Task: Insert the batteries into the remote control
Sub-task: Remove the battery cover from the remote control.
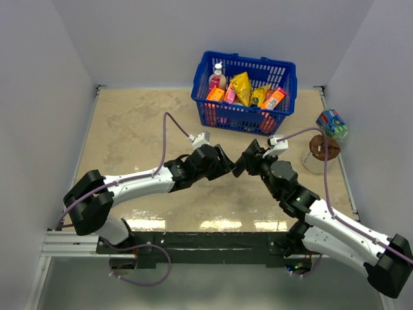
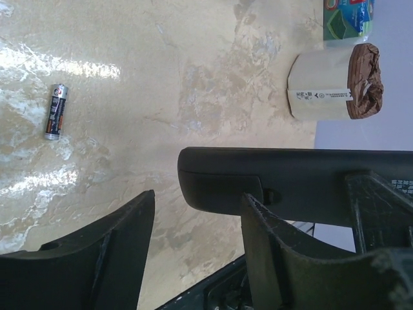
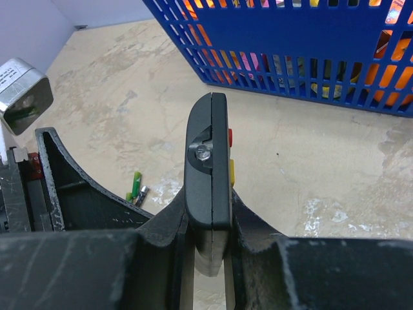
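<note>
My right gripper is shut on the black remote control and holds it edge-on above the table, its red and yellow buttons on the right edge. In the left wrist view the remote is a black bar crossing just beyond my left gripper, whose jaws stand wide apart and hold nothing. A green battery lies on the table with a silver-tipped one beside it. One battery shows far left in the left wrist view. From above, both grippers meet mid-table; the batteries are hidden.
A blue basket full of packets stands at the back, close behind the remote. A cream cup with a brown top and a green and blue carton stand at the right edge. White walls enclose the table.
</note>
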### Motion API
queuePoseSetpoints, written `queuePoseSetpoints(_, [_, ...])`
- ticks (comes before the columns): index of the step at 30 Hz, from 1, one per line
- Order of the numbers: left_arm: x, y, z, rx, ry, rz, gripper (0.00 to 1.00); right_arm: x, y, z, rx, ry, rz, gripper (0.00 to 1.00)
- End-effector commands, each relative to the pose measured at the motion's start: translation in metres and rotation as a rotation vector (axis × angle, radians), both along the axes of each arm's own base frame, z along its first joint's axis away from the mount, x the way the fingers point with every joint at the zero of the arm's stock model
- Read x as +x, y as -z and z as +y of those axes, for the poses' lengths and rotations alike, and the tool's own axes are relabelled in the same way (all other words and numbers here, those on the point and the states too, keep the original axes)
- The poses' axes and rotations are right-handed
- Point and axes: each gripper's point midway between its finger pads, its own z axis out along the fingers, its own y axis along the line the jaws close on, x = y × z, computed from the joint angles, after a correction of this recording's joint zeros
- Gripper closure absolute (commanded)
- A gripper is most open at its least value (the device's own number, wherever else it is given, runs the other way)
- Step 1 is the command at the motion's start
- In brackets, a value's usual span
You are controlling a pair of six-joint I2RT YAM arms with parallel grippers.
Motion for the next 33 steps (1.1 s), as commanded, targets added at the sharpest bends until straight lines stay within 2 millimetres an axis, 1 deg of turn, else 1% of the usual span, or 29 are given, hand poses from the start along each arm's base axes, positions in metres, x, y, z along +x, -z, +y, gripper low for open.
queuePoseSetpoints(1, [0.011, -0.034, -0.018, -0.108, 0.012, -0.064, 0.41, 0.002, -0.022, 0.006, 0.071, -0.007, -0.054, 1.0])
queuePoseSetpoints(5, [0.01, -0.036, -0.019, -0.12, 0.016, -0.066, 0.42, 0.003, -0.022, 0.007, 0.07, -0.01, -0.051, 1.0])
queuePoseSetpoints(8, [0.01, -0.043, -0.019, -0.139, 0.016, -0.081, 0.42, 0.003, -0.019, 0.008, 0.064, -0.013, -0.047, 1.0])
queuePoseSetpoints(14, [0.011, -0.039, -0.019, -0.122, 0.017, -0.077, 0.43, 0.004, -0.021, 0.011, 0.063, -0.021, -0.05, 1.0])
queuePoseSetpoints(17, [0.011, -0.033, -0.022, -0.101, 0.025, -0.063, 0.45, 0.004, -0.024, 0.014, 0.07, -0.029, -0.054, 1.0])
queuePoseSetpoints(19, [0.011, -0.023, -0.021, -0.062, 0.028, -0.046, 0.47, 0.005, -0.025, 0.014, 0.073, -0.029, -0.058, 1.0])
queuePoseSetpoints(20, [0.012, -0.023, -0.023, -0.063, 0.029, -0.045, 0.48, 0.004, -0.025, 0.014, 0.074, -0.032, -0.056, 1.0])
queuePoseSetpoints(21, [0.009, -0.013, -0.018, -0.026, 0.03, -0.021, 0.49, 0.005, -0.023, 0.014, 0.074, -0.03, -0.053, 1.0])
queuePoseSetpoints(23, [0.009, -0.004, -0.018, -0.005, 0.03, -0.009, 0.5, 0.004, -0.018, 0.016, 0.077, -0.036, -0.044, 1.0])
queuePoseSetpoints(25, [0.008, 0.005, -0.016, 0.014, 0.029, 0.004, 0.5, 0.003, -0.009, 0.017, 0.088, -0.039, -0.033, 1.0])
queuePoseSetpoints(27, [0.008, 0.011, -0.016, 0.027, 0.031, 0.008, 0.51, 0.003, -0.001, 0.019, 0.096, -0.042, -0.024, 1.0])
queuePoseSetpoints(30, [0.007, 0.021, -0.015, 0.04, 0.031, 0.024, 0.51, 0.002, 0.007, 0.016, 0.1, -0.03, -0.031, 1.0])
queuePoseSetpoints(31, [0.006, 0.026, -0.014, 0.049, 0.03, 0.032, 0.51, 0.003, 0.009, 0.015, 0.1, -0.026, -0.034, 1.0])
queuePoseSetpoints(32, [0.006, 0.027, -0.014, 0.045, 0.028, 0.029, 0.51, 0.004, 0.008, 0.015, 0.109, -0.023, -0.047, 1.0])
queuePoseSetpoints(33, [0.006, 0.031, -0.013, 0.049, 0.023, 0.034, 0.51, 0.003, 0.017, 0.015, 0.099, -0.023, -0.039, 1.0])
